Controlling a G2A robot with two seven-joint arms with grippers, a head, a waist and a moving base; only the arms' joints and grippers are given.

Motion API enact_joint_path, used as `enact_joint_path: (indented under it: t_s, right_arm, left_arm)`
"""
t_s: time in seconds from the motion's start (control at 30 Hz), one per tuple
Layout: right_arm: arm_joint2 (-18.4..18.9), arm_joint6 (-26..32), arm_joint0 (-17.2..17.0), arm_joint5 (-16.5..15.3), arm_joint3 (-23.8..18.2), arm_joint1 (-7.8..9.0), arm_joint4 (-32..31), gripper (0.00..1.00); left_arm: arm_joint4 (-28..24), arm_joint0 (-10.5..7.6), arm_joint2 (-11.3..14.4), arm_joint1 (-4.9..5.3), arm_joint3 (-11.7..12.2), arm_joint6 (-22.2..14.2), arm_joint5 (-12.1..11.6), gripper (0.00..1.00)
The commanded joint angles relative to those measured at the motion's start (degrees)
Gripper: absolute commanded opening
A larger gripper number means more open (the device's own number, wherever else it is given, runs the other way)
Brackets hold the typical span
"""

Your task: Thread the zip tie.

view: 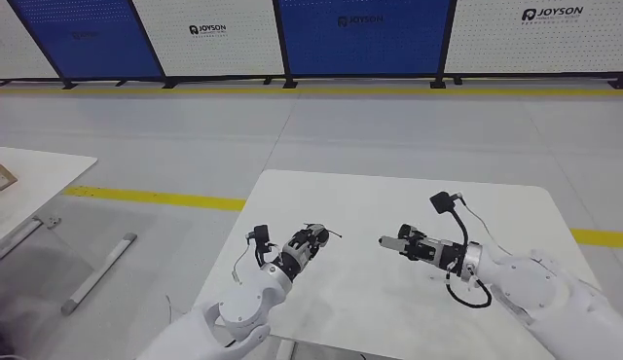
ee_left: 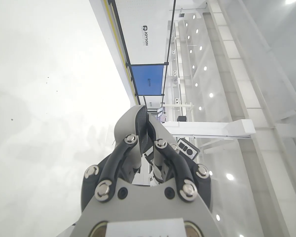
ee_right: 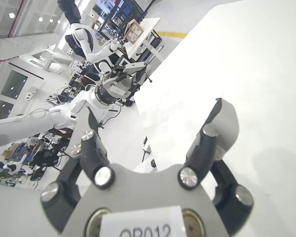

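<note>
Top view: the left gripper (view: 313, 237) and the right gripper (view: 389, 242) face each other across a gap, both over the middle of the white table (view: 409, 199).
Left arm: enters from the near left edge of the table; its gripper is clamped on one end of the zip tie (view: 333, 232).
Task item: the zip tie is a thin dark strip. Its free end projects past the left fingertips toward the right gripper and does not reach it. There is no contact with the table surface.
Left wrist view: the two dark ribbed pads (ee_left: 141, 124) meet without a gap, and a narrow dark strip stands out beyond their tips.
Right arm: enters from the near right corner of the table; its jaws are spread wide apart.
Right wrist view: the fingers (ee_right: 224, 117) stand well apart above the table top. Farther off, the left gripper carries the strip, which ends in a small block.
Surroundings: blue and white perforated panels (view: 360, 19) stand behind the table, a yellow floor line (view: 156, 198) crosses the floor, and a second white table (view: 39, 170) stands at the left.
</note>
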Motion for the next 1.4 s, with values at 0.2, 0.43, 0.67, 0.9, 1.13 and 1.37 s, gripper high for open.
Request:
enact_joint_path:
  t_s: [0.2, 0.43, 0.67, 0.9, 1.13, 1.37]
  right_arm:
    - [0.16, 10.99, 1.09, -0.02, 6.61, -3.85, 7.44, 1.0]
    - [-0.74, 16.39, 2.5, -0.02, 13.37, -10.64, 7.92, 1.0]
    - [-0.56, 17.24, 2.56, -0.02, 14.35, -11.16, 8.52, 1.0]
    - [-0.56, 17.24, 2.56, -0.02, 14.35, -11.16, 8.52, 1.0]
    - [3.67, 16.0, -1.0, -0.02, 11.11, -11.26, 4.83, 1.0]
    - [8.46, 22.07, -3.44, -0.02, 14.85, -14.54, 8.95, 1.0]
  left_arm:
    - [1.69, 1.36, -0.96, -0.51, -1.53, -1.43, 1.34, 0.0]
    - [3.15, 2.06, -1.09, -1.34, -4.08, 1.01, 2.95, 0.0]
    - [4.81, 1.95, -1.17, -1.63, -4.05, 3.21, 2.69, 0.0]
    - [4.47, 2.02, -1.13, -1.73, -3.87, 2.78, 2.56, 0.0]
    - [1.29, 2.48, -1.92, -2.43, -4.45, 0.48, 4.78, 0.0]
    - [1.86, 2.55, -1.17, -3.35, -4.4, -0.02, 5.4, 0.0]
